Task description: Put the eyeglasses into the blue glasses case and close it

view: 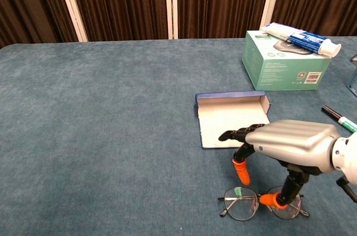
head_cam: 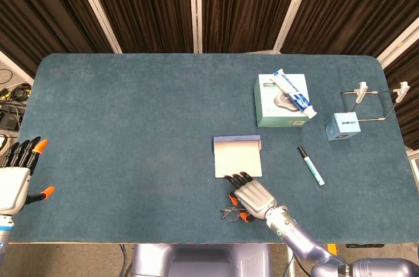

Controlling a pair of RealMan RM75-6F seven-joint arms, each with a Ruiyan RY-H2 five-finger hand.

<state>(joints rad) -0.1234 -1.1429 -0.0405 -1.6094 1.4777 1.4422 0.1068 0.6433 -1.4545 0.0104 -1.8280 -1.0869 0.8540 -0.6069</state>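
Observation:
The eyeglasses (view: 241, 204) lie open-side up near the table's front edge, also visible as eyeglasses (head_cam: 230, 213) from the head view, half hidden by my right hand. The blue glasses case (view: 231, 120) lies open just behind them, its pale inside showing; the head view shows the case (head_cam: 237, 156) at mid-table. My right hand (view: 290, 145) hovers over the glasses' right lens, fingers apart, one orange fingertip (view: 242, 172) above the left lens and the thumb tip down at the bridge. It grips nothing. My left hand (head_cam: 16, 176) hovers spread at the far left edge.
A teal box (head_cam: 280, 101) with a toothpaste tube (head_cam: 294, 93) on top stands at the back right. A marker pen (head_cam: 311, 166) lies right of the case. A small blue cube (head_cam: 342, 126) and a wire stand (head_cam: 373, 97) sit near the right edge.

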